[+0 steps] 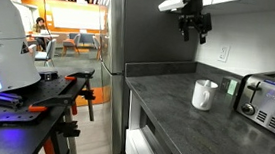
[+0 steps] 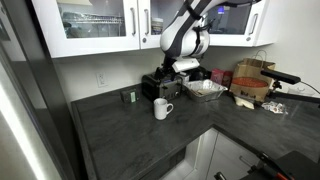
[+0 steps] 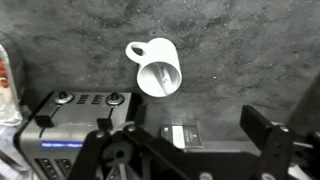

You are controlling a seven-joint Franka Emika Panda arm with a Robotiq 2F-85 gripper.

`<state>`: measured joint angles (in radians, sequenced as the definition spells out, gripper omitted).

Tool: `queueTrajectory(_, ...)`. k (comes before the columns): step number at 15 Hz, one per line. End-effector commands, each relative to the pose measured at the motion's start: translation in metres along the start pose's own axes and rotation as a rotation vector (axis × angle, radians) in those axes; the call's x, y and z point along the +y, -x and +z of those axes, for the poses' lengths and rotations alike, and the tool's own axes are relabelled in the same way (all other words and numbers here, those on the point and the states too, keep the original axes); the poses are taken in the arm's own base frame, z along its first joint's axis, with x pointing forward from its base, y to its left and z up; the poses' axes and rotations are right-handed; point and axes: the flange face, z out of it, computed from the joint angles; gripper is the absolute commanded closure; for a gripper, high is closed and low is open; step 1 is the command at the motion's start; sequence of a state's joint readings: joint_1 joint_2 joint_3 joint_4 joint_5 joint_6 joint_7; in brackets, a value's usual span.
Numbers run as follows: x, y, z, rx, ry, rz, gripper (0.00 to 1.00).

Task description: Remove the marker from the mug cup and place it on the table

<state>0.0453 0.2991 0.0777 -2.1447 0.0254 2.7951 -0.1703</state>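
**A:** What's there, biggest first?

**B:** The dark counter [image 1: 165,102] carries everything. A chrome toaster [image 1: 266,98] stands on it. Just beside the toaster is the white mug cup [image 1: 204,94], upright. High above both hangs the pincer [image 1: 191,34], its fingers spread wide with nothing between them.

**A:** And the marker?

**B:** It's inside the mug. In the wrist view a slim stick leans against the inner wall, and I take that for the marker [image 3: 163,76]. It looks pale and blurred there, so I can't vouch for its colour.

**A:** So how far along are we?

**B:** By my reckoning it's barely started. The whole descent and the grasp are yet to come.

**A:** What could go wrong?

**B:** The marker seems to sit mostly within the mouth of the mug, so a finger has to go inside. If the pincer comes down off-centre, a finger could strike the rim and tip the mug or shove it against the toaster. If it closes with the wall caught in the pinch, the mug could come up too. A grip at the very tip could let the marker swivel and drop back in.
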Motion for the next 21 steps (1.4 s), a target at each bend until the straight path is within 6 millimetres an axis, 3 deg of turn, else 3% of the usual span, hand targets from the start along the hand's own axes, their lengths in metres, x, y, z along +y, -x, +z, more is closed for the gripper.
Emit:
queueTrajectory(1, -0.001, -0.034, 0.039, -0.01, -0.059, -0.115, 0.0)
queueTrajectory(4, -0.002, -0.046, 0.068, -0.027, -0.144, -0.269, 0.0)
queueTrajectory(8, 0.013, -0.047, 0.097, -0.059, -0.183, -0.365, 0.02)
queueTrajectory(11, 0.021, -0.045, 0.113, -0.059, -0.199, -0.379, 0.13)
queueTrajectory(15, 0.024, -0.042, 0.133, -0.063, -0.227, -0.378, 0.18)
queueTrajectory(16, 0.026, -0.041, 0.138, -0.067, -0.231, -0.374, 0.24)
queueTrajectory(17, 0.03, -0.04, 0.143, -0.071, -0.234, -0.372, 0.21)
queueTrajectory(18, 0.033, -0.039, 0.147, -0.071, -0.237, -0.369, 0.26)
queueTrajectory(21, 0.046, -0.039, 0.156, -0.065, -0.24, -0.351, 0.29)
